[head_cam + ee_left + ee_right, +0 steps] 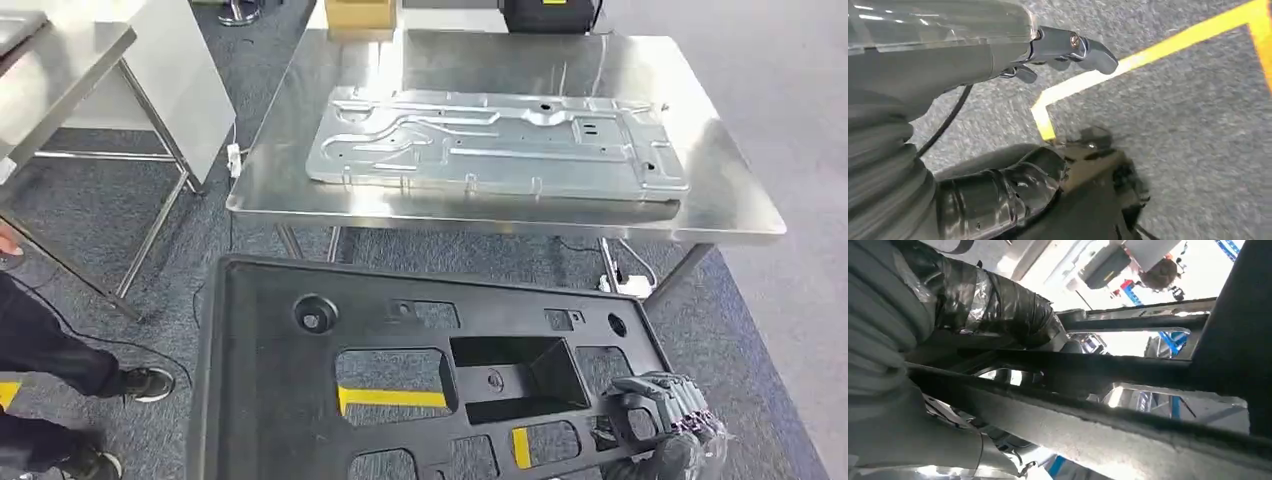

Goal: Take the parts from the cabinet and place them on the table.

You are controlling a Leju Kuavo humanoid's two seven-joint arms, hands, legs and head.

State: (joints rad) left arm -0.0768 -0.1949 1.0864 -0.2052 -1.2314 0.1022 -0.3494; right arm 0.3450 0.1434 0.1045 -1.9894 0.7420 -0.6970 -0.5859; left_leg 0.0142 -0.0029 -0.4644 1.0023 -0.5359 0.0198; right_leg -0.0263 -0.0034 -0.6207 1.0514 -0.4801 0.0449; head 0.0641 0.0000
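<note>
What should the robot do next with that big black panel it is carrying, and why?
Probably carry the black panel forward and up over the steel table. The right hand grips its near edge while it hangs short of the table, below its top. The silver stamped sheet already covers the middle, so setting it down needs care.

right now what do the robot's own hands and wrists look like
The left hand has a grey ribbed cover, a thick glossy black-wrapped thumb, darker grey metal fingers with a visible screw, and a thin black cable alongside. The right hand is dark grey, with crinkled clear plastic at its wrist.
</note>
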